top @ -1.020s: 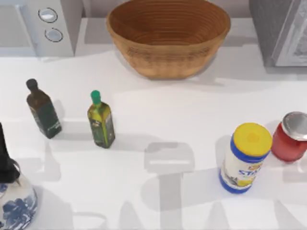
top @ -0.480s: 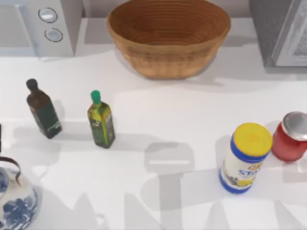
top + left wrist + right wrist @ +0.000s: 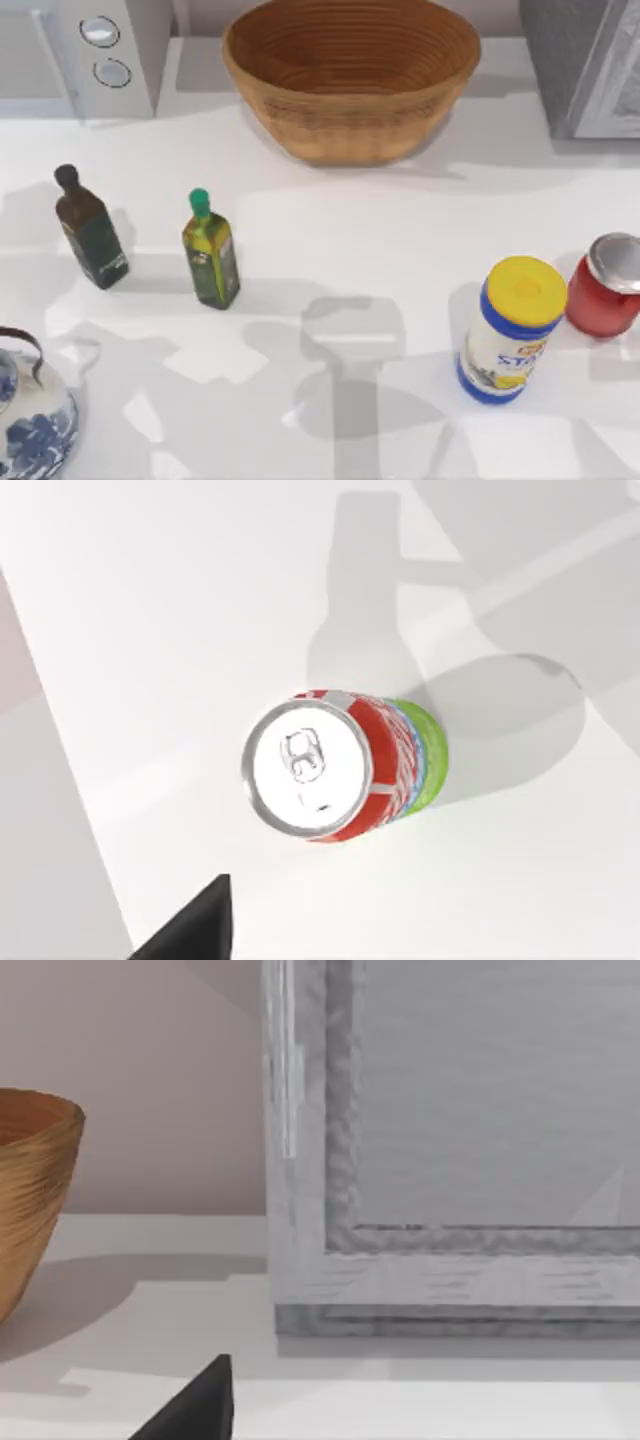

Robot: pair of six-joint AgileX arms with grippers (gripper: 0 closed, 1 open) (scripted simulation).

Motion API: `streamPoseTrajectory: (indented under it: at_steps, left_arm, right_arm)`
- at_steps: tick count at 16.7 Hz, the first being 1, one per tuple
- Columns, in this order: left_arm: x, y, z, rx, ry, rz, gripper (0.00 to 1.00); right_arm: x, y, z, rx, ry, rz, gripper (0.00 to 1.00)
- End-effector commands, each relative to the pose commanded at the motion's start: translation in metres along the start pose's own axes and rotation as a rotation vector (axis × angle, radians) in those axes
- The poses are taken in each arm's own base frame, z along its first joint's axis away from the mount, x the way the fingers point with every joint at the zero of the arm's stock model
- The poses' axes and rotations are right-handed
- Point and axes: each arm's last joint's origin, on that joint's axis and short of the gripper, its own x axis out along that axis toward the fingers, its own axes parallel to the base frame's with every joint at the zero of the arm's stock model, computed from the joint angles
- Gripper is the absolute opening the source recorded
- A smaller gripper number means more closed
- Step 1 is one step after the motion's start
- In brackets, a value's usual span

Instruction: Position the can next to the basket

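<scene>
Our left wrist view looks down on the can (image 3: 340,765), upright on the white bench (image 3: 200,630); one dark fingertip (image 3: 195,925) shows, so we cannot tell its spread. The basket (image 3: 350,75) sits at the bench's far edge, mid-width. Our right wrist view faces a grey appliance (image 3: 450,1150) beside the basket.

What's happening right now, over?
Left gripper above the can, nothing held. Can upright on the table. Basket at the table's far edge, an appliance on each side. Right arm faces a grey appliance.
</scene>
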Motion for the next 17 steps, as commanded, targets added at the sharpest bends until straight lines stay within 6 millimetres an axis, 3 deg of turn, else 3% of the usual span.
streamPoseTrajectory:
  at_steps: [4, 9, 12, 17]
  left_arm:
    - [0.052, 0.045, 0.021, 0.147, 0.228, -0.201, 1.0]
    - [0.106, 0.086, 0.029, 0.247, 0.328, -0.401, 1.0]
    - [0.122, 0.098, 0.03, 0.27, 0.33, -0.455, 1.0]
    - [0.125, 0.1, 0.03, 0.273, 0.328, -0.464, 1.0]
  right_arm:
    - [0.0, 0.0, 0.0, 0.0, 0.0, 0.0, 1.0]
    - [0.0, 0.0, 0.0, 0.0, 0.0, 0.0, 1.0]
    - [0.0, 0.0, 0.0, 0.0, 0.0, 0.0, 1.0]
    - [0.0, 0.0, 0.0, 0.0, 0.0, 0.0, 1.0]
